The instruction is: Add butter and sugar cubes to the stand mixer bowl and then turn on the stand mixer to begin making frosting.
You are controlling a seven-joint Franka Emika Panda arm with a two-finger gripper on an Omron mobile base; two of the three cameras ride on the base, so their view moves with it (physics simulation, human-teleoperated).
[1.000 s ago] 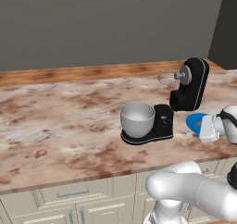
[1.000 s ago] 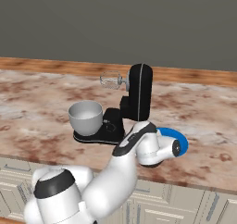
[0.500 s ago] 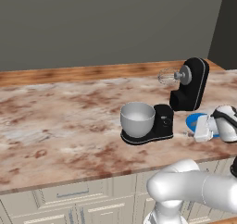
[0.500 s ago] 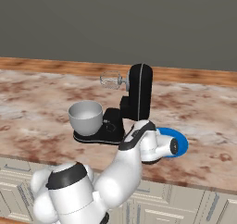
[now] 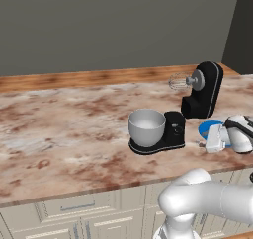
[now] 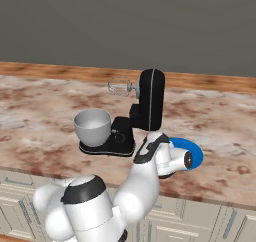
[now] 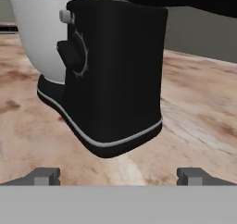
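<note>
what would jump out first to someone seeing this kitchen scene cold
The glossy black stand mixer on the marble counter, its head tilted back with the whisk in the air. The grey stand mixer bowl sits on its base, and the open tool hovers low beside a blue plate.

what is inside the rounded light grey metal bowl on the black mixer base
The rounded light grey metal bowl looks empty: bare inner wall, no butter or sugar visible. Its bottom is hidden by the rim.

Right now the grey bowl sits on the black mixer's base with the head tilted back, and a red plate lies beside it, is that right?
Not quite: the plate is blue, not red, as the right base view shows. The rest holds: the bowl sits on the mixer base, head tilted back.
</note>
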